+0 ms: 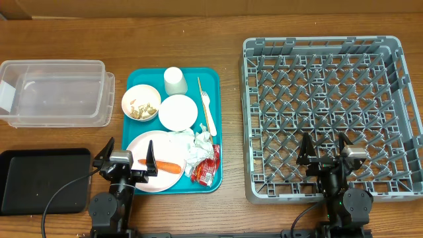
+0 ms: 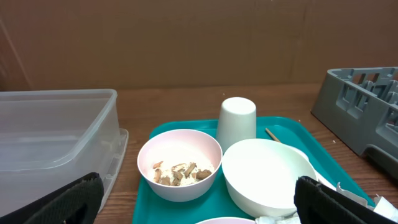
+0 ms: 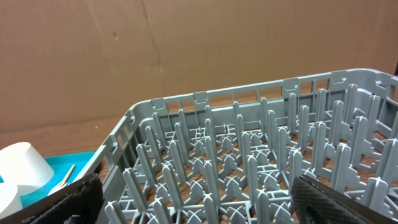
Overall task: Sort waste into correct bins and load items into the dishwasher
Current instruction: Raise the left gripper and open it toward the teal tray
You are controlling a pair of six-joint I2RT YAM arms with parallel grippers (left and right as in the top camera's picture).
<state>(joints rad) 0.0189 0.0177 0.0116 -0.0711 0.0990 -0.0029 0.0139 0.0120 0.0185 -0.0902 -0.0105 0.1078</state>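
On the teal tray (image 1: 213, 89) stand a white cup (image 1: 174, 80), a pink bowl of food scraps (image 1: 141, 103) and a white bowl (image 1: 178, 112). A plate (image 1: 142, 149) at the front carries a carrot piece (image 1: 168, 167). Beside it lie crumpled napkins (image 1: 195, 145), a red wrapper (image 1: 207, 168), a fork (image 1: 205, 100) and a wooden stick (image 1: 200, 86). My left gripper (image 1: 129, 155) hangs open over the plate's near edge, nothing between its fingers (image 2: 56, 202). My right gripper (image 1: 324, 151) stands open over the front of the empty grey dish rack (image 1: 330, 86).
The clear tub (image 1: 53, 92) sits at the back left, the black tray (image 1: 43, 180) at the front left. A cardboard wall closes the far side. In the left wrist view the pink bowl (image 2: 179, 171), white bowl (image 2: 268, 174) and cup (image 2: 237, 121) lie just ahead.
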